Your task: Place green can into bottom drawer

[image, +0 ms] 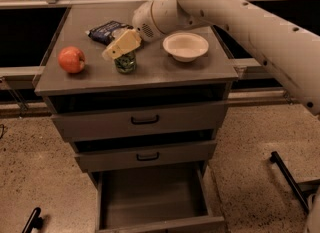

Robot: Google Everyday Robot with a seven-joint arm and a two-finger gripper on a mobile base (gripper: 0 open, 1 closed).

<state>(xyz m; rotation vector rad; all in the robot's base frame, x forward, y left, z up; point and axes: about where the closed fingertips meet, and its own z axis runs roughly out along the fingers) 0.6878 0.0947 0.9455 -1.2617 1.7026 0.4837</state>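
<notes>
The green can (125, 63) stands upright on the grey cabinet top, left of the middle, its top hidden by my gripper. My gripper (120, 47) sits right above the can and over its upper part, reaching in from the right on the pale arm. The bottom drawer (150, 197) is pulled open at the foot of the cabinet, and its grey inside holds nothing.
A red apple (71, 59) lies at the left of the cabinet top. A dark blue chip bag (106, 31) lies behind the can and a white bowl (185, 46) stands to its right. Two shallower drawers with black handles (145, 120) are shut. A black bar (287, 177) lies on the floor at the right.
</notes>
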